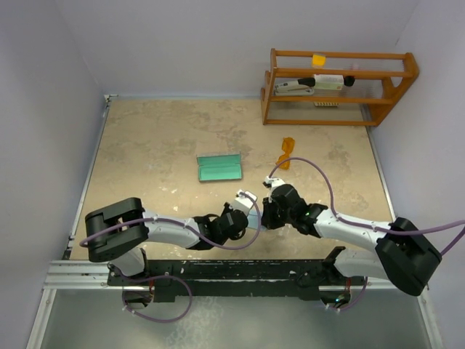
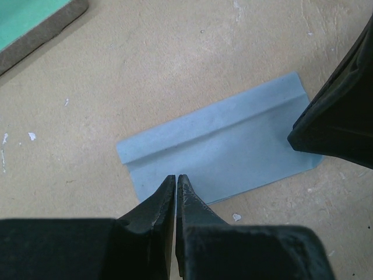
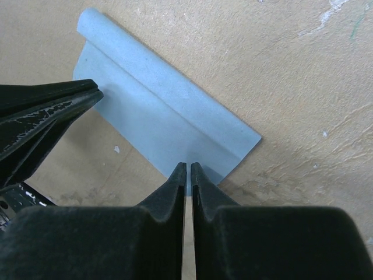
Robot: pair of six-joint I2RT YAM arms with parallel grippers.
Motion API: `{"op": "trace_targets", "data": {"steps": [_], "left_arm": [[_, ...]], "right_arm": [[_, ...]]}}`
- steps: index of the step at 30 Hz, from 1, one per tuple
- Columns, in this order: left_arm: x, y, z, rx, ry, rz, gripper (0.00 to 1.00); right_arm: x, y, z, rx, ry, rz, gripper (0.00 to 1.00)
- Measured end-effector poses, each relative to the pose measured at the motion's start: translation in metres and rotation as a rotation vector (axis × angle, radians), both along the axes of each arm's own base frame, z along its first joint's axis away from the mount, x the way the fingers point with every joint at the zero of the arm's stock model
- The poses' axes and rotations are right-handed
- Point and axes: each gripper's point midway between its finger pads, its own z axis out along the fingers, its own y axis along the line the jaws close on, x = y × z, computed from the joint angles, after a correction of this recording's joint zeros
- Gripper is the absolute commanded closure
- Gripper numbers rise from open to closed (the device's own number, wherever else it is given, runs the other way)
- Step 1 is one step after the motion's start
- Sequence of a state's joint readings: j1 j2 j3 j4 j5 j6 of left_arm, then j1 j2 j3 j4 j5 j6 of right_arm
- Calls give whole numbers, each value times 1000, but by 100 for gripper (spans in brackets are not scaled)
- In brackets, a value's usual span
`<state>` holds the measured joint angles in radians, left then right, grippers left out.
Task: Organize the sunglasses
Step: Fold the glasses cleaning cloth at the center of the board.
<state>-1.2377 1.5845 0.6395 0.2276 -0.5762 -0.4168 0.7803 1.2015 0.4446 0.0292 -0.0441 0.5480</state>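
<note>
The orange sunglasses (image 1: pixel 287 152) lie on the table, right of centre, beyond both arms and out of both wrist views. A light blue cloth (image 1: pixel 253 216) lies between the two grippers, with a fold along its far side (image 2: pixel 233 140) (image 3: pixel 169 111). My left gripper (image 2: pixel 176 178) (image 1: pixel 245 206) is shut, its tips pinched on the cloth near its near-left corner. My right gripper (image 3: pixel 188 166) (image 1: pixel 266 211) is shut on the cloth's near corner, with only a thin slit between its fingers. The grey case (image 1: pixel 220 168) lies open, green lining up.
A wooden rack (image 1: pixel 338 87) holding small items stands at the back right. A corner of the case (image 2: pixel 35 23) shows at the top left of the left wrist view. The right arm's finger (image 2: pixel 338 116) reaches in from the right there. Walls close the table on three sides.
</note>
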Motion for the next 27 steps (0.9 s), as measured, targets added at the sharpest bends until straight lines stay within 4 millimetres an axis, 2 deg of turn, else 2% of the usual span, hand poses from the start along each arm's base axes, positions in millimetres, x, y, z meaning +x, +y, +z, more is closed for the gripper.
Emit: {"op": "trace_targets", "data": {"steps": [9, 27], "left_arm": [[-7, 3, -14, -4, 25, 1, 100], [-8, 1, -14, -17, 18, 5, 100]], "right_arm": [[-4, -3, -8, -11, 11, 0, 96], [-11, -9, -8, 24, -4, -14, 97]]}}
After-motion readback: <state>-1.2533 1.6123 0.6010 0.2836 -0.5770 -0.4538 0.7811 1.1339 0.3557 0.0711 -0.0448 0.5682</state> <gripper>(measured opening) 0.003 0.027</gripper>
